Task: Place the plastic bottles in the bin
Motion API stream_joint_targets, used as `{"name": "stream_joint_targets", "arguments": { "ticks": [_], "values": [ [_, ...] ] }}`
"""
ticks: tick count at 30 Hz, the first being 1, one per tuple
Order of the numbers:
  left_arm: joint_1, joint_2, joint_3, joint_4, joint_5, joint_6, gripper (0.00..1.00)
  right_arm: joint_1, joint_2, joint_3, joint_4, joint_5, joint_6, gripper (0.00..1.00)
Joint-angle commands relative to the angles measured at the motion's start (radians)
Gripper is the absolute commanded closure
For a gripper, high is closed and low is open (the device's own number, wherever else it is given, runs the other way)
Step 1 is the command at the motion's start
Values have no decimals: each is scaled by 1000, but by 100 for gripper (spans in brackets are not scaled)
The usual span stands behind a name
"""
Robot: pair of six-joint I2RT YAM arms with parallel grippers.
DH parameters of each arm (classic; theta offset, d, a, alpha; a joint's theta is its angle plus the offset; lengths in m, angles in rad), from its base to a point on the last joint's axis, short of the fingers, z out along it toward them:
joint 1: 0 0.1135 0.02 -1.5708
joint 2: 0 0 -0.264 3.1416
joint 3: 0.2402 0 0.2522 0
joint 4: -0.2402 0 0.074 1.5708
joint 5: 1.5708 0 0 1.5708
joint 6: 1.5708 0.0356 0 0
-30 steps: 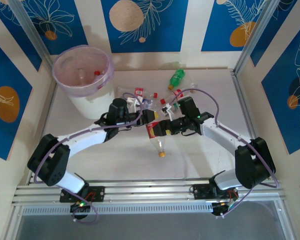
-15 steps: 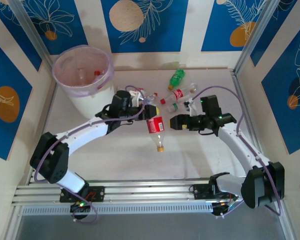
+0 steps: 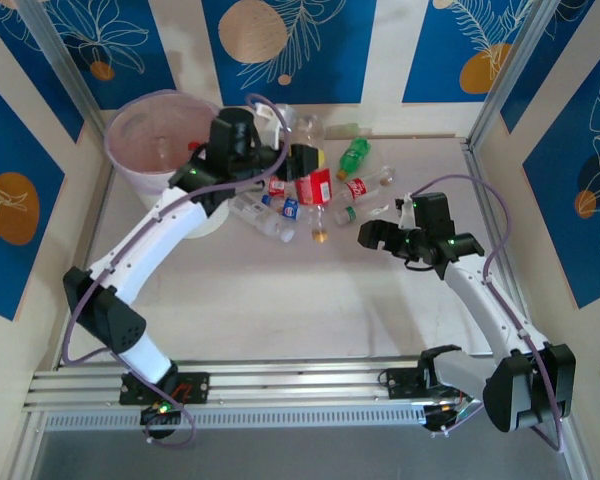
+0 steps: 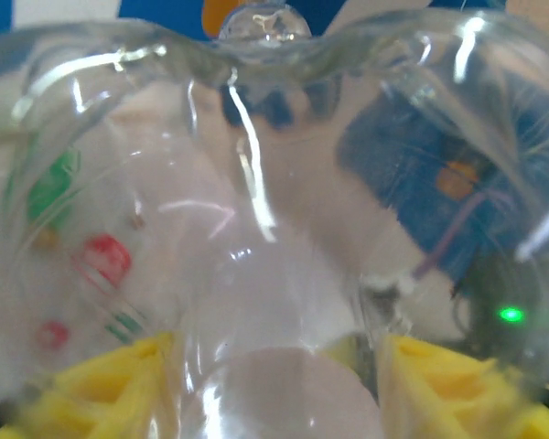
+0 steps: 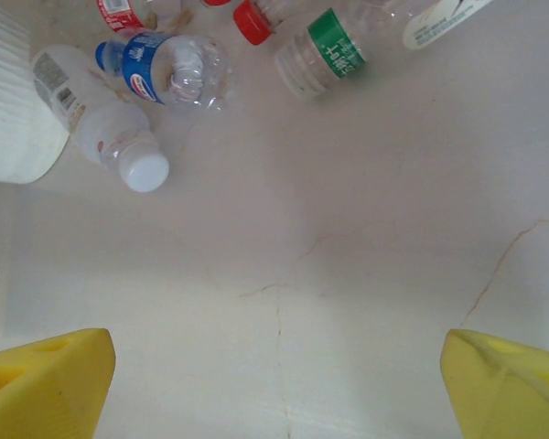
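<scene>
Over the far side of the pale table [image 3: 280, 320], the left gripper [image 3: 304, 160] is clamped round a clear plastic bottle with a red label and orange cap [image 3: 315, 188]. It is held in the air just right of the round white bin with its pink liner [image 3: 113, 135]. The bottle's long axis runs far-to-near, cap toward the arms' bases. The bin's mouth lies to that claw's left, so I'd expect a leftward swing. The right gripper [image 3: 372, 237] hovers spread wide and empty, the loose bottles [image 5: 165, 69] lying beyond it.
</scene>
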Motion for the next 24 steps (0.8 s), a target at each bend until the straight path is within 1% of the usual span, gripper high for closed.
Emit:
{"name": "stream_joint_targets", "arguments": {
  "ticks": [1,3,4,7,10,12,14,18,20,22,24],
  "values": [
    [90,9,153,-149,-41,109,94,-6,-15,-18,-11,23,13,8],
    [156,12,226,-168,-60,116,99,-9,-13,-24,-5,13,14,8],
    [205,11,256,-168,-64,109,100,-10,-10,-25,-1,7,14,8],
    [327,-11,297,-136,-114,75,100,-11,2,-27,13,-12,19,8],
    [432,-55,272,-82,-214,67,100,-11,14,-29,21,-28,14,8],
    [499,-100,194,4,-273,69,100,-12,20,-32,27,-49,4,8],
    [565,-126,140,53,-307,39,100,-12,19,-34,30,-59,-2,8],
    [695,-146,40,143,-292,-86,100,-14,19,-29,17,-54,-18,8],
    [738,-133,5,170,-289,-149,100,-15,22,-26,13,-51,-24,8],
    [763,-112,-23,189,-287,-187,100,-16,26,-24,9,-50,-27,8],
    [765,-70,-27,188,-268,-200,100,-17,30,-22,8,-51,-29,8]
  ]
}}
